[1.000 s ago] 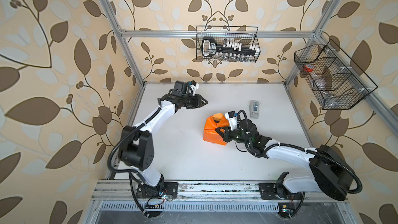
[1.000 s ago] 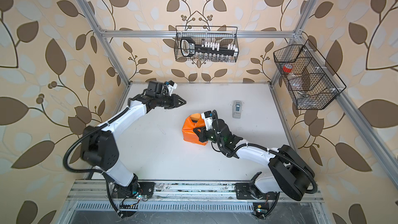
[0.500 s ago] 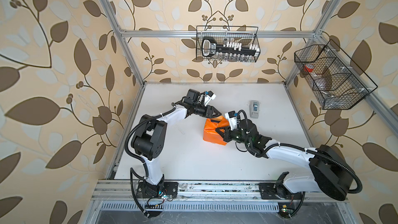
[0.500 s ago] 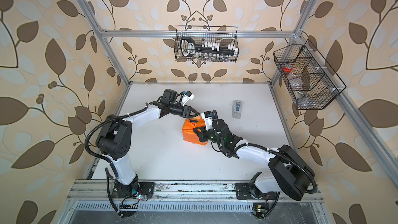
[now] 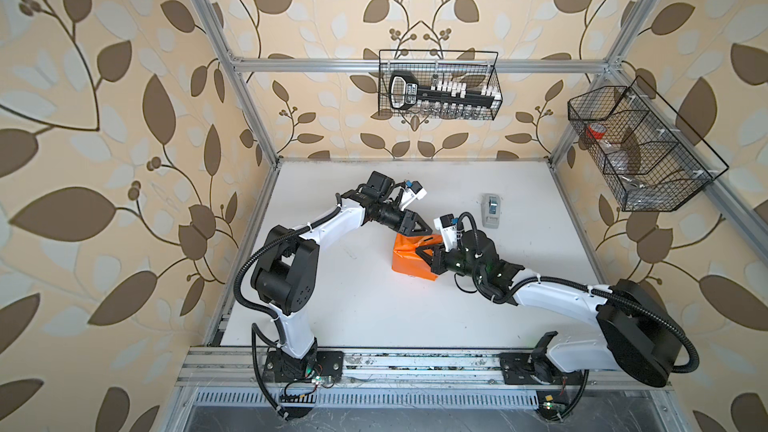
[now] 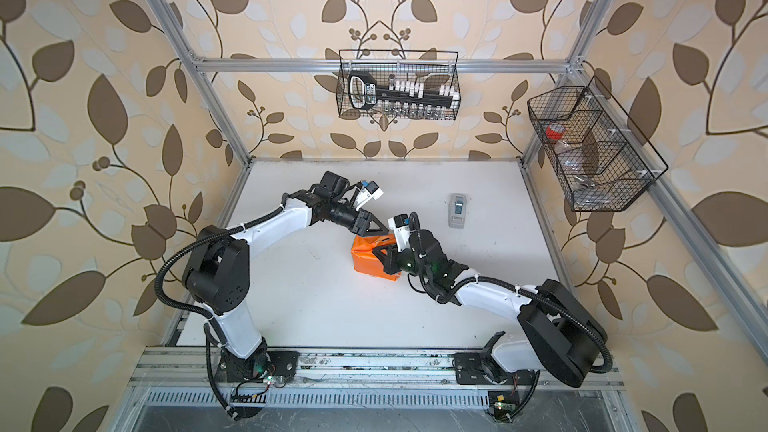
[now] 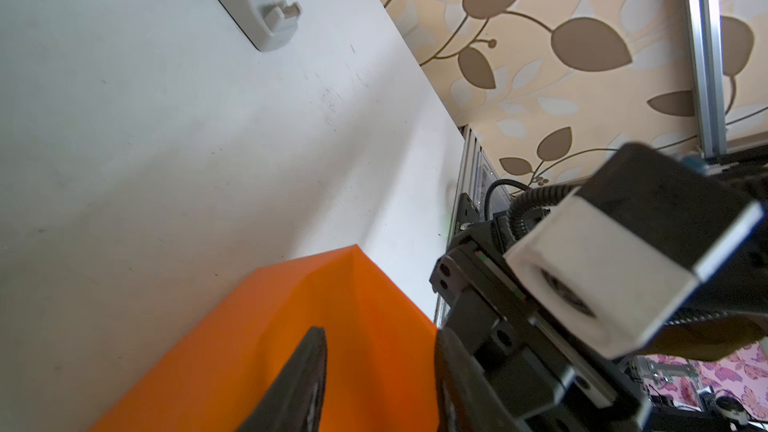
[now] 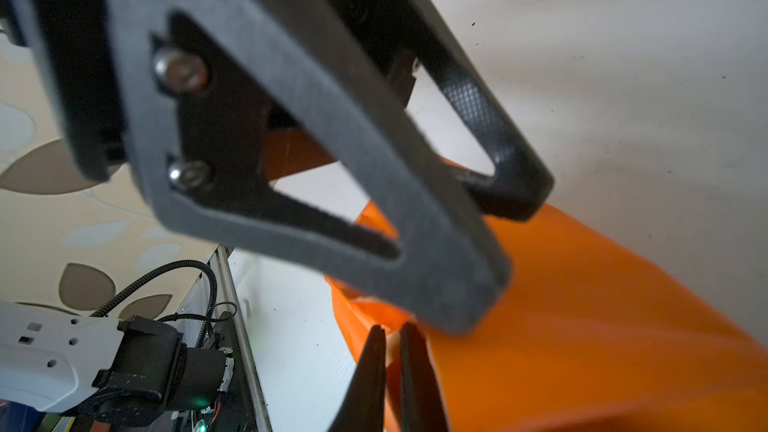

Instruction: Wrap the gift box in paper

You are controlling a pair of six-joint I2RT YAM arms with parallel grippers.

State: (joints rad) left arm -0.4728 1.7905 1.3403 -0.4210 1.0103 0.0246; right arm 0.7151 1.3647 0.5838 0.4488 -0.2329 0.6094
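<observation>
We are pinching the thin, bright orange wrapping paper (image 5: 405, 261) taut with our right end effector (image 8: 392, 330); our open left end effector (image 7: 380, 332) should be creasing gently.

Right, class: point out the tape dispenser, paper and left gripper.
tape dispenser (image 5: 490, 218): in a top view, its grey body.
paper (image 5: 405, 261): in a top view, its front face.
left gripper (image 5: 422, 229): in a top view, between its fingertips.

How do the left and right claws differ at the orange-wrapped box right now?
The left claw stands open, jaws apart, gripping nothing; the right claw is shut, pinching a fold of the paper. In both top views the left claw reaches the paper from the far left, the right claw from the right. Both are black and sit at its top.
</observation>
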